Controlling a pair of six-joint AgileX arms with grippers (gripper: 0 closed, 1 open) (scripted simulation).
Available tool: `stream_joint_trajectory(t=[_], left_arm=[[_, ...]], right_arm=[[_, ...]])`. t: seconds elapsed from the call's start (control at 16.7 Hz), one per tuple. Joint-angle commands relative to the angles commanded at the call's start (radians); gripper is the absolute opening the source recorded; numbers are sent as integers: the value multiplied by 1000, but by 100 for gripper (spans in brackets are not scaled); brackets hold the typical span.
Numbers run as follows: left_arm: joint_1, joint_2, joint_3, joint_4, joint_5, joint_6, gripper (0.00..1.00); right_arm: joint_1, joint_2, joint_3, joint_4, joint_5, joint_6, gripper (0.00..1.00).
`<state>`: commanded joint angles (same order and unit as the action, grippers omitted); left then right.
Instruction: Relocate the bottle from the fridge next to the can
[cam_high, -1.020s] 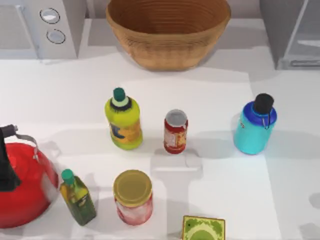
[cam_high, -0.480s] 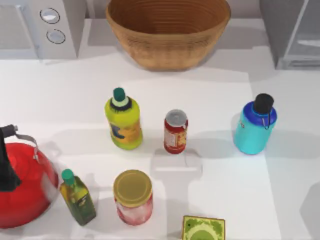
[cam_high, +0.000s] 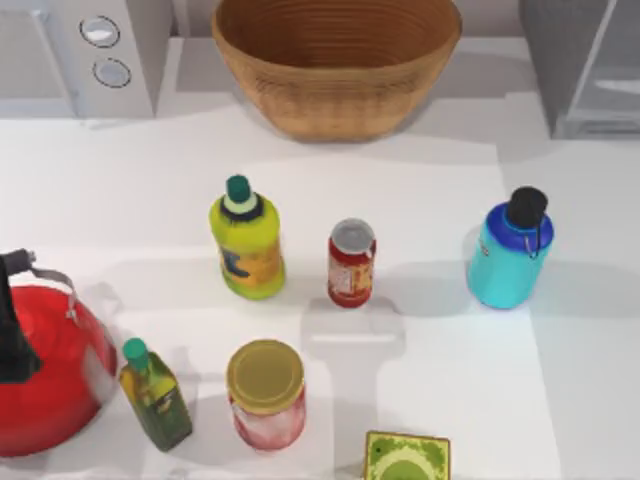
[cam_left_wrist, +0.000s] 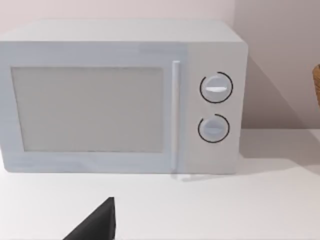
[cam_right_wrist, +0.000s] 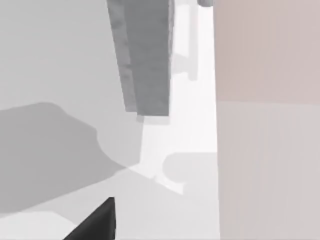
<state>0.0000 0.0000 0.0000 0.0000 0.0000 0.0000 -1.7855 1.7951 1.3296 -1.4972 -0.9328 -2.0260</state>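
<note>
Nothing on the table is seen to have shifted since the earlier frames; only a grey shadow at the table's right edge has faded away. A single dark fingertip (cam_left_wrist: 95, 222) of the left gripper is caught in the left wrist view, over bare white table in front of the white microwave (cam_left_wrist: 120, 97), and whether that gripper is wide or narrow cannot be told. A matching dark fingertip (cam_right_wrist: 95, 222) of the right gripper is caught in the right wrist view, over pale tabletop near the grey fridge (cam_right_wrist: 145, 57), and its opening cannot be told either. Nothing is held by either one as far as can be seen. In the top view the bottle (cam_high: 508, 255) is stood upright on the table toward the right, well in front of the fridge (cam_high: 580, 65) at the back right corner, with its black cap up and its loop strap hung at the shoulder. The can (cam_high: 351, 263) is stood upright near the middle, apart from the bottle with bare table between them. A yellow-green bottle (cam_high: 246, 243) is placed to the can's left, a glass jar (cam_high: 266, 393) with a gold lid in front of it, a small dark-green bottle (cam_high: 155, 393) and a red kettle (cam_high: 45, 370) further left, and a wicker basket (cam_high: 335, 60) at the back.
</note>
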Motion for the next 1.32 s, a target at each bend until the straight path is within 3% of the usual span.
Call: stream_joint_trajectory(t=[0.42,0.66,0.9,1.32], left_arm=[[0,0,0,0,0,0,100],[0,0,0,0,0,0,100],[0,0,0,0,0,0,100],[0,0,0,0,0,0,100]], right_arm=[[-21,24,4,7,-13,-23,100],[48,31,1,100,-5,83,100],[214,38,-8,325,29,355,100],[591,43,-22,846,115,1012,100]])
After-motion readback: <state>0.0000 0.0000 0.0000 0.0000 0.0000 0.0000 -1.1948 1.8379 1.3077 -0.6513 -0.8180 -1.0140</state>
